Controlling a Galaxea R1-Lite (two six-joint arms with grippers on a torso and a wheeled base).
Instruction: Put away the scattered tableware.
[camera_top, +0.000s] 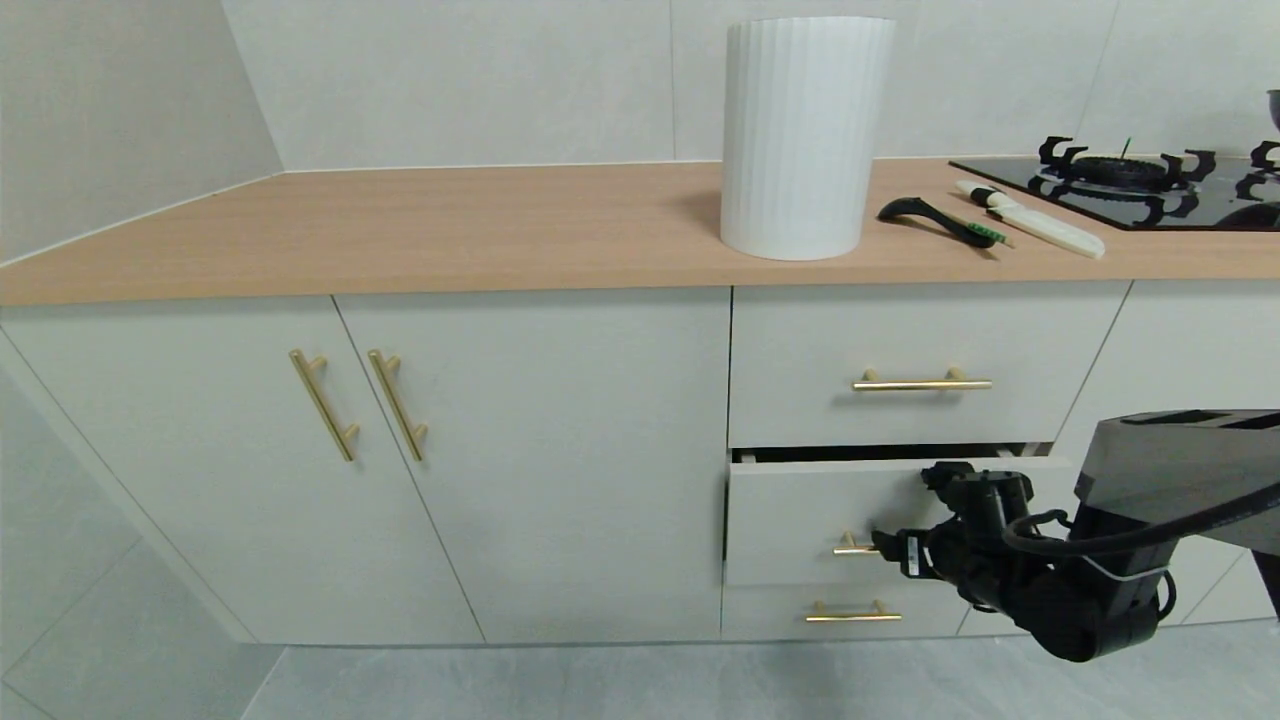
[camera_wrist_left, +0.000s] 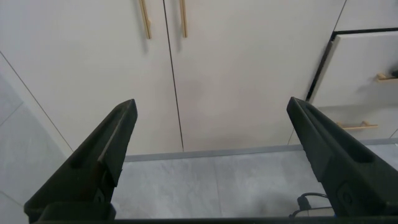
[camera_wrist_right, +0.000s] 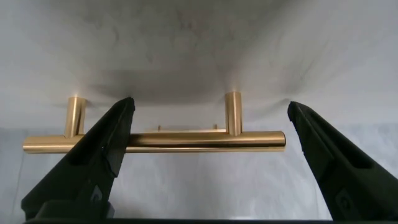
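Observation:
On the wooden counter (camera_top: 450, 225), a black-handled utensil (camera_top: 935, 218) and a white utensil (camera_top: 1045, 228) lie beside a tall white ribbed container (camera_top: 800, 140). Below them the middle drawer (camera_top: 800, 510) is pulled out slightly, with a dark gap above its front. My right gripper (camera_top: 885, 545) is at that drawer's brass handle (camera_top: 850, 548). It is open in the right wrist view, where the gripper (camera_wrist_right: 211, 106) has the handle bar (camera_wrist_right: 155, 140) lying across between its wide-spread fingers. My left gripper (camera_wrist_left: 211, 107) is open and holds nothing, low in front of the cabinet doors (camera_wrist_left: 174, 68).
A black gas hob (camera_top: 1130, 185) sits at the counter's right end. The top drawer (camera_top: 920, 383) and the bottom drawer (camera_top: 852, 615) are closed. Two cabinet doors with brass handles (camera_top: 322, 403) stand to the left. Grey tiled floor (camera_top: 600, 685) lies below.

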